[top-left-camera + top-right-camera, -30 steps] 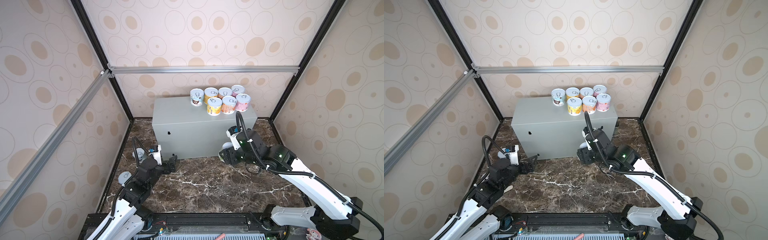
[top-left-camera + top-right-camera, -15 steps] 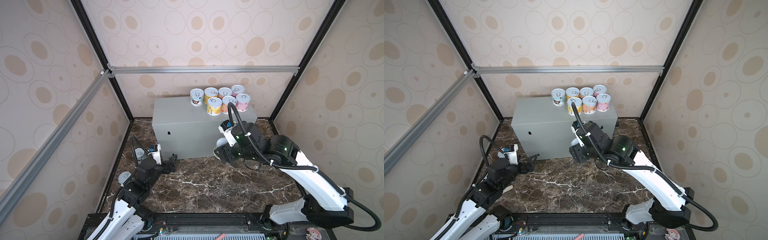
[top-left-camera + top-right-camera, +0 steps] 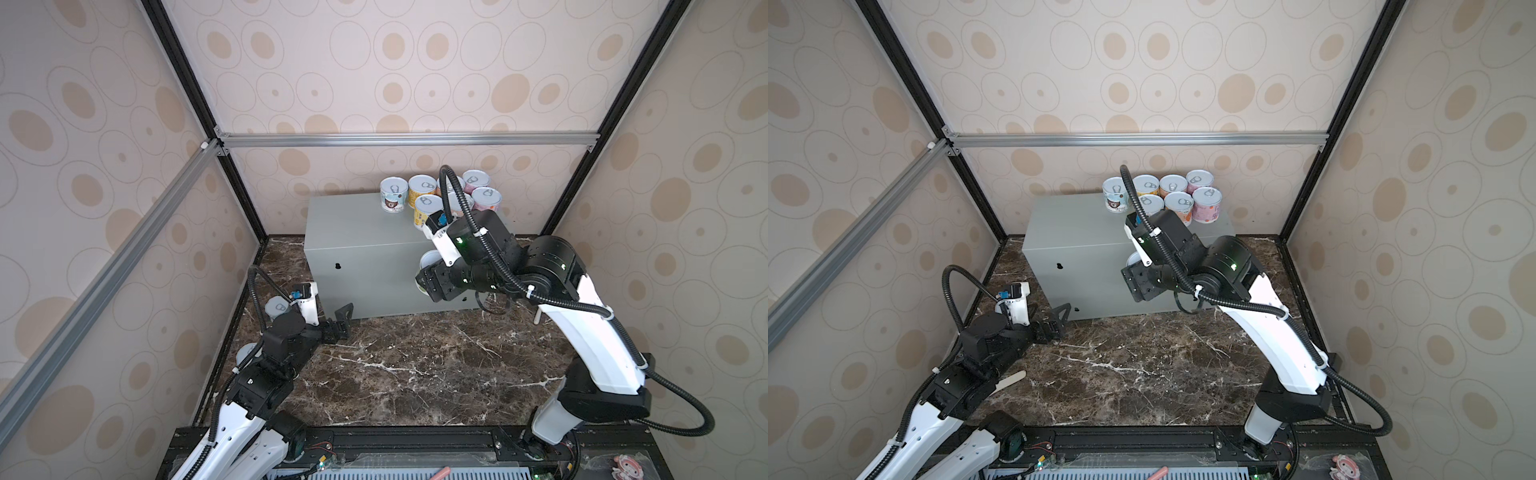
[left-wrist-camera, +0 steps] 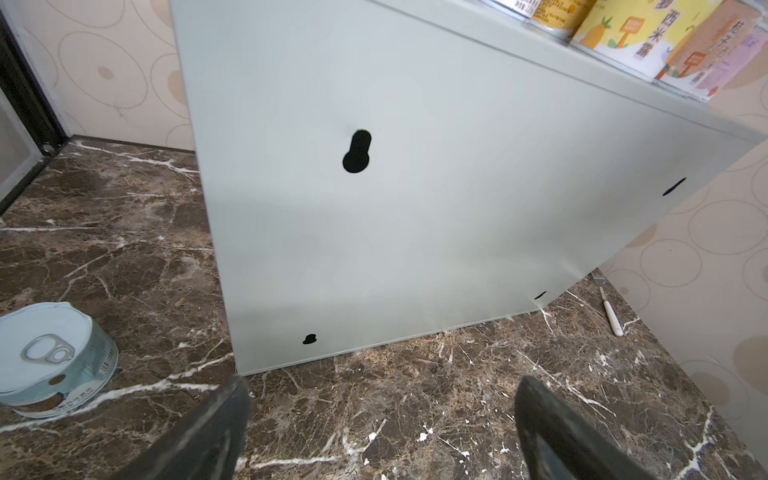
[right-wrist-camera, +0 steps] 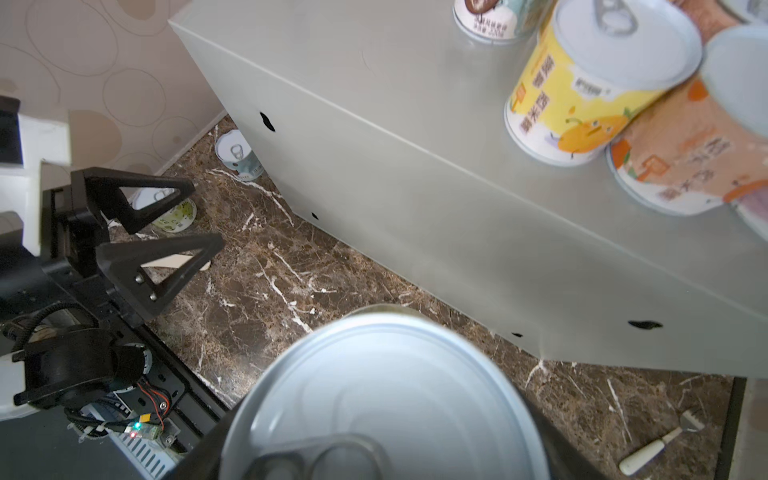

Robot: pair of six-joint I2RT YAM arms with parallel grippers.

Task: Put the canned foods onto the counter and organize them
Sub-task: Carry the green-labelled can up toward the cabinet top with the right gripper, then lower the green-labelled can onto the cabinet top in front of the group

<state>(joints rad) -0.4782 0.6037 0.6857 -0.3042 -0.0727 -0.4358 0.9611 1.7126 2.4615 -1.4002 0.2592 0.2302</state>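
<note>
In front of the counter (image 3: 365,224), your right gripper (image 3: 424,274) is clamped across the sides of the held tin (image 5: 386,399), lid up and clear of the marble floor (image 3: 415,365); its label is hidden. Seven canned foods (image 3: 1179,203) stand bunched at the counter's back right corner. A pale teal tin (image 4: 54,357) and a green-labelled tin (image 5: 176,216) sit on the floor near your left gripper (image 3: 338,322), whose jaws stand wide apart and empty. Expect a stiff metal wall, some heft if full, and a smooth paper label that may slip. Squeeze mid-wall, never the pull tab. The readable print is Chinese only: the yellow tin (image 4: 623,33) appears to say 西米露, and I can make out no brand.
</note>
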